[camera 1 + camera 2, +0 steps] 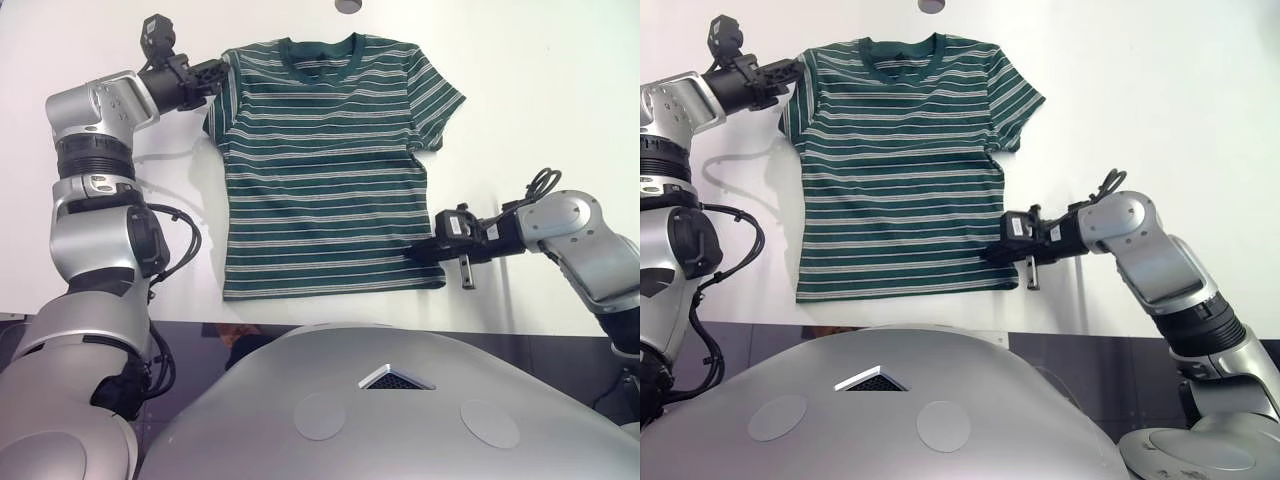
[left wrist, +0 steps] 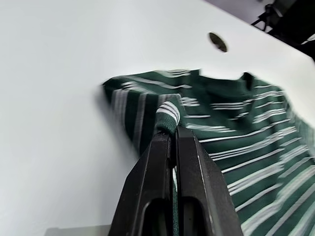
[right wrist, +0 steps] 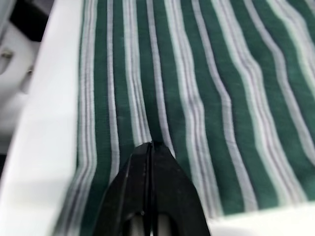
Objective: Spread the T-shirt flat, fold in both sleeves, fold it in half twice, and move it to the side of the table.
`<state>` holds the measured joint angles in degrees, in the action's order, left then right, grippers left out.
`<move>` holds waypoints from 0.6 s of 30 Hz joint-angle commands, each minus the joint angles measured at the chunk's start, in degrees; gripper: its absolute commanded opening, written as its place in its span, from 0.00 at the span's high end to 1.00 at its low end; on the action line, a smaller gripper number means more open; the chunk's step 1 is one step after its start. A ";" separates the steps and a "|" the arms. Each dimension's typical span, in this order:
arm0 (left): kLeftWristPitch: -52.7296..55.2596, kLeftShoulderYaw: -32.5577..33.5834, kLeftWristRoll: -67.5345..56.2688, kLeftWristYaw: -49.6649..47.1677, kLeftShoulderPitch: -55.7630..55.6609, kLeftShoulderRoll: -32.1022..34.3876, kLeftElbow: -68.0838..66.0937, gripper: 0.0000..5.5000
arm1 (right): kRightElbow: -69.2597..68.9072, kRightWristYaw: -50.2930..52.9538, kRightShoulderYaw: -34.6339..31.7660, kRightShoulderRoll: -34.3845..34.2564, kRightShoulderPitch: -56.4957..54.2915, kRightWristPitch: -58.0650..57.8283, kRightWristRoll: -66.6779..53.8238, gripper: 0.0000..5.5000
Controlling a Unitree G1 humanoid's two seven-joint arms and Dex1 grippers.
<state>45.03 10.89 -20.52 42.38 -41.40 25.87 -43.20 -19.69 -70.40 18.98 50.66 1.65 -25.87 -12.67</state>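
White bench (image 1: 540, 110), seen from above and in front. Its top is smooth, matte and plain, and it runs past the left, right and far limits of the eye views. A small round grey opening (image 1: 347, 5) sits in the top close to the far edge, near the middle. The near edge runs straight across. Below it lies a dark, slightly glossy floor (image 1: 1090, 350) crossed by thin pale lines. Beyond the far corner stand dark shapes (image 2: 290, 19) too indistinct to name. Lighting is bright and even, casting only soft, pale grey shadows on the top.
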 commanded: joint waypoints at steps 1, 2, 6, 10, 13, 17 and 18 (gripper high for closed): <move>3.39 -0.98 -0.97 -3.77 0.51 -4.22 5.67 0.99 | 2.26 1.38 -2.83 -1.56 -3.87 -0.76 -1.84 1.00; 2.83 -1.76 -0.02 -5.25 0.58 -5.30 5.28 0.99 | 2.26 2.12 -4.39 -2.74 -4.99 -1.92 -3.79 1.00; 0.16 -5.08 3.74 -9.42 1.88 -7.89 3.33 0.85 | 7.80 9.87 -15.47 -11.40 -13.97 -10.71 -15.21 0.94; -7.00 -8.14 5.91 -6.99 4.06 -7.23 7.63 0.77 | 30.74 30.98 -22.54 -20.09 -25.94 -15.79 -11.21 0.81; -15.09 -11.46 7.16 -1.03 7.30 -4.85 17.20 0.77 | 40.66 36.76 -22.96 -21.76 -28.06 -14.02 -7.69 0.76; -26.37 -20.22 16.47 3.38 11.92 2.46 25.61 0.77 | 50.14 38.19 -23.12 -23.12 -29.07 -10.68 -5.08 0.76; -27.62 -20.71 17.39 4.02 12.49 3.64 26.72 0.77 | 51.45 37.38 -23.15 -23.65 -29.15 -10.77 -5.30 0.76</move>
<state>20.16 -7.95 -6.04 45.25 -30.37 26.29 -18.38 29.18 -32.27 -4.08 28.12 -26.44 -36.97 -17.98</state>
